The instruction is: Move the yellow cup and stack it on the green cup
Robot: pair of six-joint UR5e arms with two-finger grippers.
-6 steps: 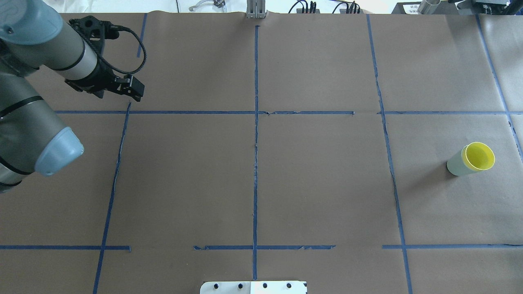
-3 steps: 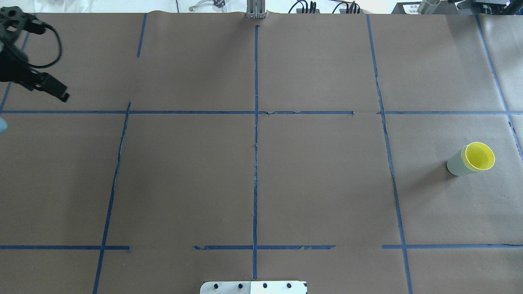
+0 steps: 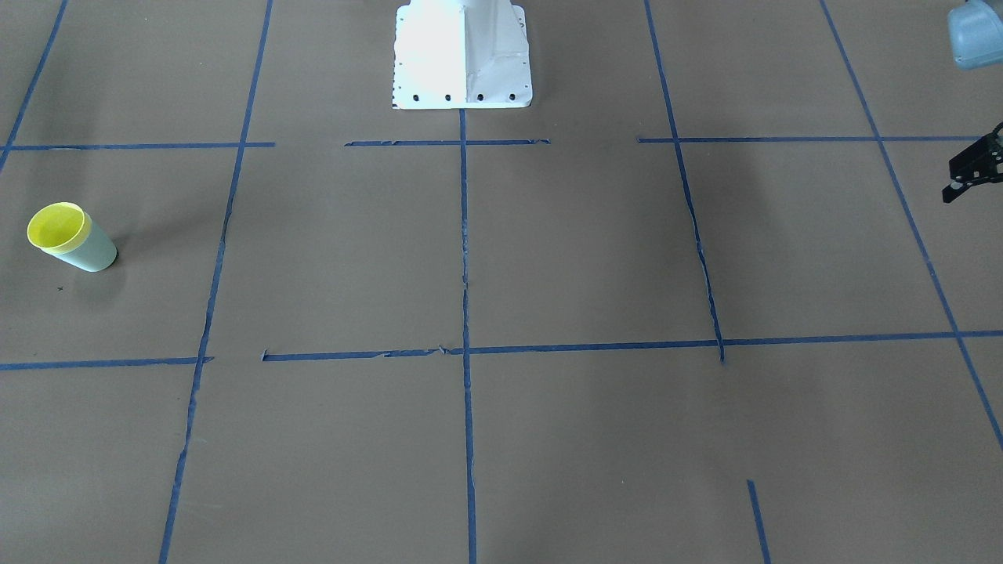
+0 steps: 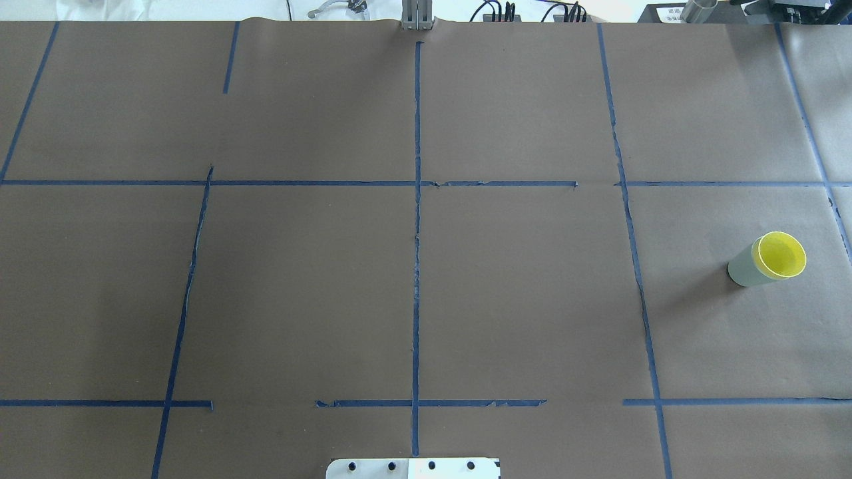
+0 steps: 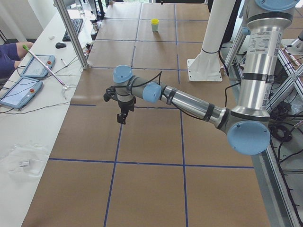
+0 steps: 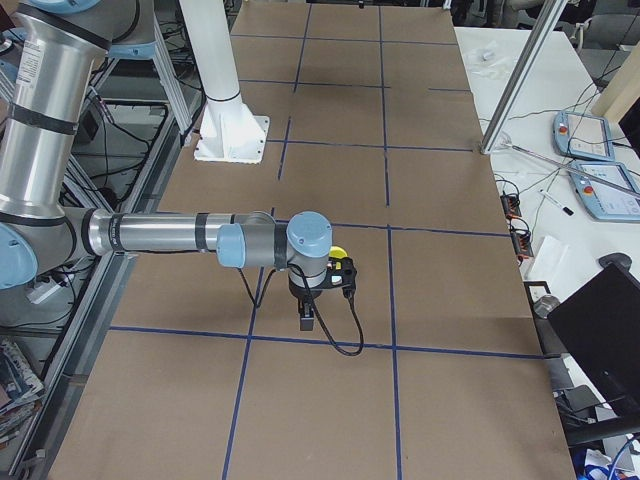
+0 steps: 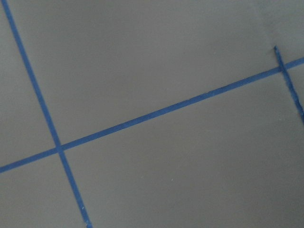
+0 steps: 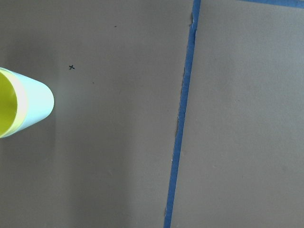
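The small bright yellow plastic cup (image 4: 780, 255) is sitting upright inside the pale mint-green tapered cup (image 4: 745, 271), near the right pincer (image 6: 306, 322) and well apart from the left pincer (image 3: 959, 182). Neither pincer is showing its opening, so I cannot tell whether they are open or closed.

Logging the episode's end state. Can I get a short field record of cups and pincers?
top: small bright yellow plastic cup, nested in the lower cup
bottom: pale mint-green tapered cup, upright, on the robot's right
left pincer: aloft, far from cups, state unclear
right pincer: aloft, off the cups, state unclear
stack: done
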